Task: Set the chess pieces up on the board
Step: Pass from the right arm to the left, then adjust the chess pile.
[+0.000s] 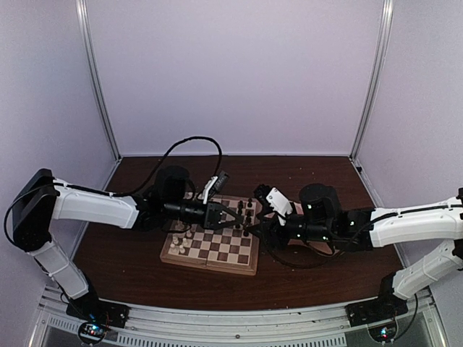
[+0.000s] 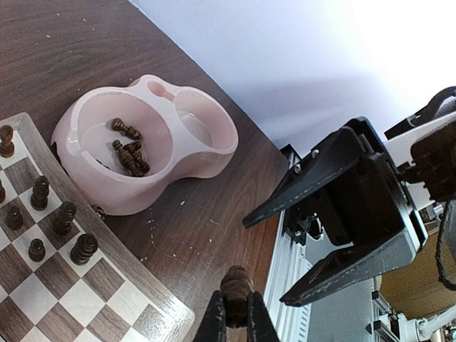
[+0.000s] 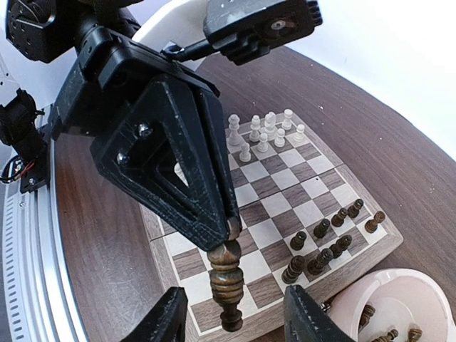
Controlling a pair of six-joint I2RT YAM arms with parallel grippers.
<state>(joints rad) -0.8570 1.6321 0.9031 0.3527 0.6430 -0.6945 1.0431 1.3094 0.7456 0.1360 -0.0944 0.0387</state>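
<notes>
The left end effector (image 3: 229,231) is pinched narrow on the knobbed top of a dark piece (image 3: 226,274), which is held roughly level above the board (image 3: 278,206), near its edge on the bowl side. The right end effector (image 3: 236,313) stands wide, one finger on each side of the piece's base and touching neither side.

The piece looks like turned hardwood: light, stiff and smoothly finished, so probably slippery on its rounded curves. Its narrow waist, or the collar just above the base, is likely the surest place to take hold. A grip on the bulging belly could squirt it sideways.

On the board, cream pieces (image 3: 267,132) cluster along the side farthest from the bowl, and dark pieces (image 3: 328,242) stand crowded along the nearer side. A small nudge would probably topple them. Just beside the board sits the pink double bowl (image 2: 206,153), with more loose dark pieces (image 2: 128,153) lying in one basin.

The counter (image 2: 71,57) is dark wood-grain, flat and hard. Plain pale lilac walls (image 1: 231,72) with metal corner posts enclose it.
</notes>
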